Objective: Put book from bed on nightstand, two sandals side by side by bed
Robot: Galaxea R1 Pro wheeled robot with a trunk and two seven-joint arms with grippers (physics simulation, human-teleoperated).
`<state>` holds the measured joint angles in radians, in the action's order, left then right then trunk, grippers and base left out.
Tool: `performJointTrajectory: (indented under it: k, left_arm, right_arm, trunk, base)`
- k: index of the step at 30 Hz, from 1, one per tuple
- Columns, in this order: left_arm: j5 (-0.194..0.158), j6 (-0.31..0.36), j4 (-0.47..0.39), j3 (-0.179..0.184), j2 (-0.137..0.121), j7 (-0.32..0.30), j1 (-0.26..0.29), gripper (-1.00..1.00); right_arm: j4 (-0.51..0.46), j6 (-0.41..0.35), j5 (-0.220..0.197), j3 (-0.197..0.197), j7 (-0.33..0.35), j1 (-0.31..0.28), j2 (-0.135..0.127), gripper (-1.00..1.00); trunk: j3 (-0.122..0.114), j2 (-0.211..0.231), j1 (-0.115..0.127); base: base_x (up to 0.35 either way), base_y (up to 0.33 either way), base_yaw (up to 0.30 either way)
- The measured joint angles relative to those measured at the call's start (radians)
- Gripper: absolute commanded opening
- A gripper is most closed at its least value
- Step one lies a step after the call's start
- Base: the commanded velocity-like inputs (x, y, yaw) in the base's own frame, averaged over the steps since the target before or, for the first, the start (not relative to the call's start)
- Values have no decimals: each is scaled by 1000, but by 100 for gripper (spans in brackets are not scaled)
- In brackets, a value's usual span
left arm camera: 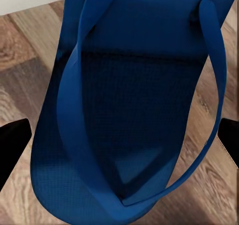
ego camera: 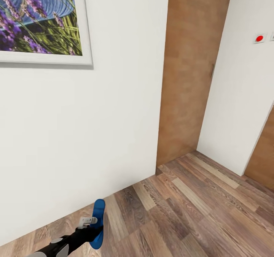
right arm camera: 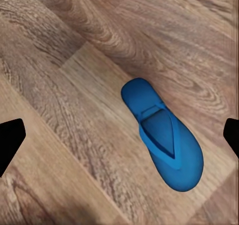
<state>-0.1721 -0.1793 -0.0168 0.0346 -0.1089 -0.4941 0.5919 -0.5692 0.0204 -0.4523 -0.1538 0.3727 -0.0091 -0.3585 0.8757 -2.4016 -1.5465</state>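
Observation:
A bright blue sandal (ego camera: 98,216) stands on edge above the wood floor near the white wall, with my left gripper (ego camera: 92,229) shut on it. In the left wrist view this sandal (left arm camera: 129,95) shows its thong straps and spans the gap between the dark fingertips (left arm camera: 12,145) of the left gripper (left arm camera: 119,142). The other sandal (right arm camera: 164,135) lies flat on the floor, strap side up, under my right gripper (right arm camera: 119,137), which hangs open above it with nothing between its fingers. The book, the bed and the nightstand are out of view.
A white wall (ego camera: 83,135) stands close ahead with a framed lavender picture (ego camera: 42,21) on it. A brown wooden door (ego camera: 190,70) lies to the right of it, and a second door edge (ego camera: 264,158) at far right. Plank floor (ego camera: 198,215) stretches to the right.

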Motion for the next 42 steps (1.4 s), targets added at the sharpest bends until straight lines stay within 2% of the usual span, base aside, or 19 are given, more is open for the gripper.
performJointTrajectory:
  k: [42]
  left_arm:
    - [-1, -1, 1, 0, 0, 0, 0, -100]
  right_arm:
    - [-1, 3, 0, -1, 0, 0, 0, 100]
  trunk:
    - [0, 0, 0]
  base:
    - [1, -7, 0]
